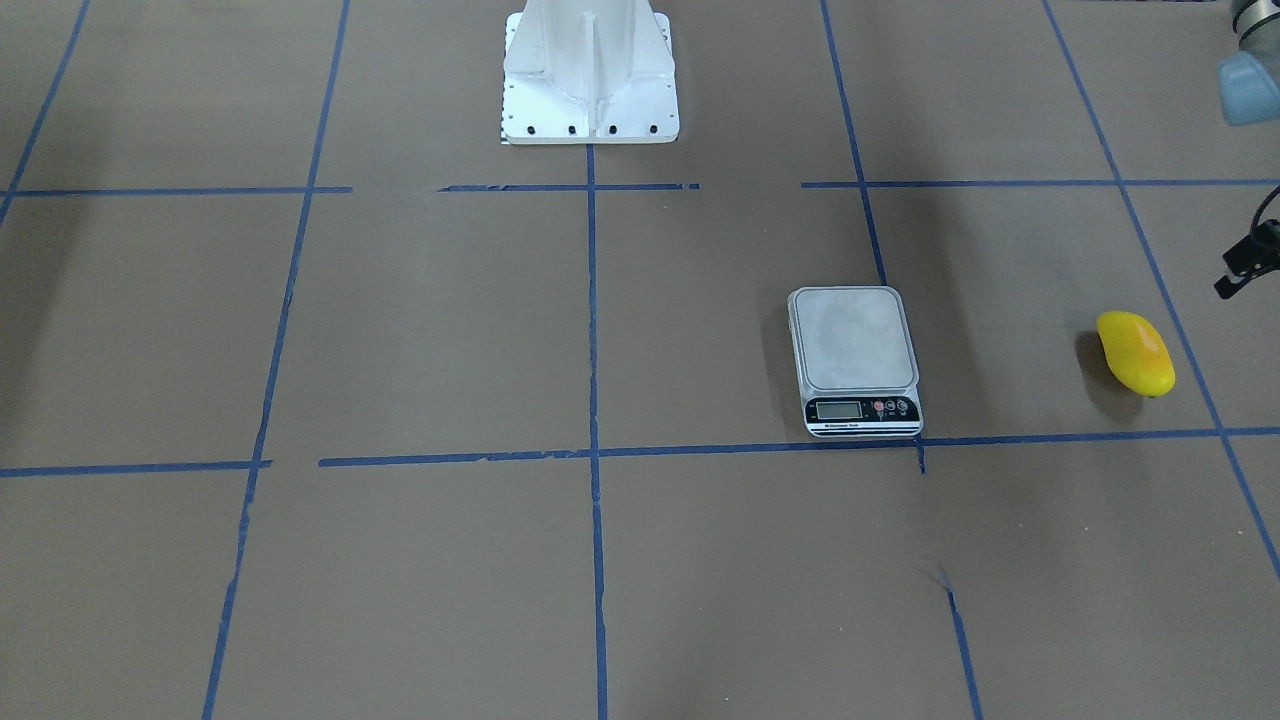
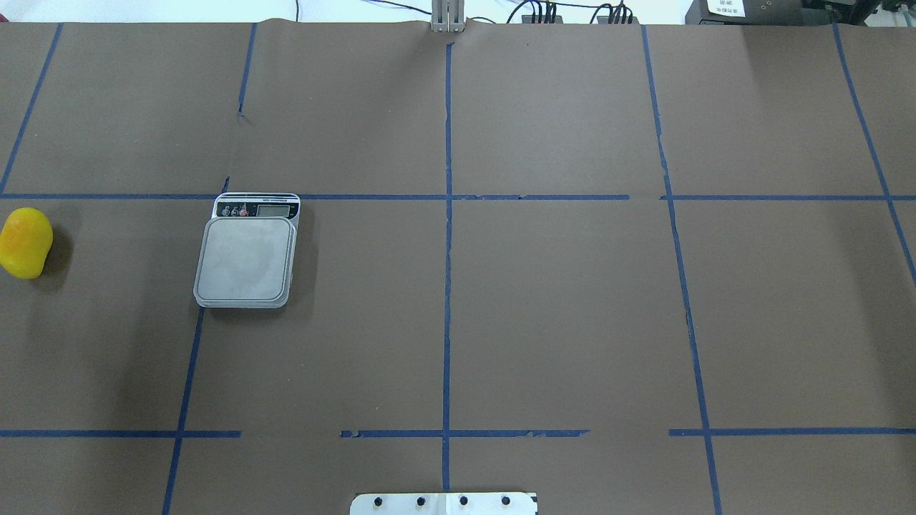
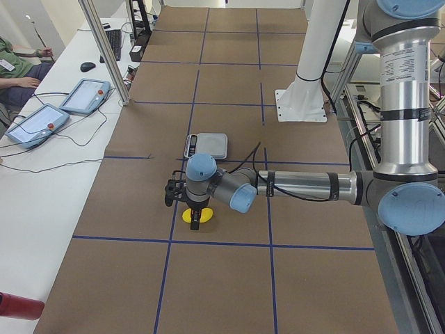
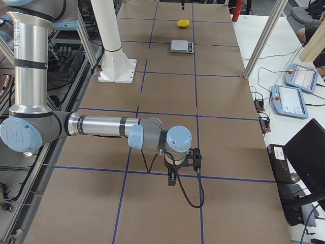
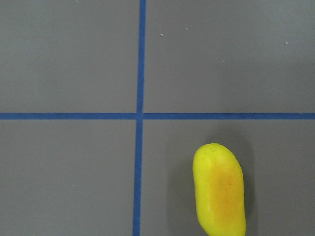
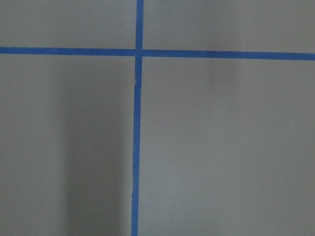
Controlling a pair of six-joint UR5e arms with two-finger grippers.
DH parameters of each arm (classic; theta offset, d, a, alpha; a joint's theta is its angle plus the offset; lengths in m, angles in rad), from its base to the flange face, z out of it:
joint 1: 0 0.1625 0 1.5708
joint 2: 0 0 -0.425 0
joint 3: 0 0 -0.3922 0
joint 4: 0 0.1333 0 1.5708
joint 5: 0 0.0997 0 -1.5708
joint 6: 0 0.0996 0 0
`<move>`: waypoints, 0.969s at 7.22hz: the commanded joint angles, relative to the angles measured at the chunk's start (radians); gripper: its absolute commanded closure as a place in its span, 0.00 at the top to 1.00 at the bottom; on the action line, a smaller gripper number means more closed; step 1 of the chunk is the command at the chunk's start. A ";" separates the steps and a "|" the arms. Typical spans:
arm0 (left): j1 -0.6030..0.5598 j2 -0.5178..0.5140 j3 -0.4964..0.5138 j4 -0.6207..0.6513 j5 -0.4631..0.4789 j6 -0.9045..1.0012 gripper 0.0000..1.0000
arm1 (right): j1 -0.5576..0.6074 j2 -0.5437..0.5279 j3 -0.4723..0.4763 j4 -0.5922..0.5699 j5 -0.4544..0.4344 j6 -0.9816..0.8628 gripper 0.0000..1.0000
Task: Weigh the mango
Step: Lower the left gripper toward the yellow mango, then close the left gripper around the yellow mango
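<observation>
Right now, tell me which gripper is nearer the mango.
Left. The left gripper hangs close above the mango, which shows in its wrist camera. The right gripper is far off, toward the opposite end of the table, beyond the scale.

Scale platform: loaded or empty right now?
Empty. The scale platform is bare grey in the overhead and front views; the mango lies on the table, apart from it, toward the robot's left.

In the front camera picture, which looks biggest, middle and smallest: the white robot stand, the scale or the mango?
Largest: white metal robot stand, though cut off at the top.
Next: flat grey digital scale, only slightly smaller.
Smallest: oblong yellow mango.
</observation>
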 commanded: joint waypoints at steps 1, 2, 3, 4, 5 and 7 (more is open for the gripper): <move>0.120 -0.021 0.094 -0.157 0.050 -0.146 1.00 | 0.000 0.000 0.000 0.001 0.000 0.000 1.00; 0.126 -0.043 0.120 -0.164 0.050 -0.148 1.00 | 0.000 -0.002 0.000 0.000 0.000 0.000 1.00; 0.132 -0.072 0.148 -0.164 0.050 -0.148 1.00 | 0.000 0.000 0.000 0.000 0.000 0.000 1.00; 0.155 -0.087 0.166 -0.164 0.051 -0.148 1.00 | 0.000 0.000 0.000 0.000 0.000 0.000 1.00; 0.164 -0.107 0.194 -0.165 0.091 -0.148 1.00 | 0.000 0.000 0.000 0.000 0.000 0.000 1.00; 0.198 -0.127 0.249 -0.193 0.114 -0.147 1.00 | 0.000 0.000 0.000 0.000 0.000 0.000 1.00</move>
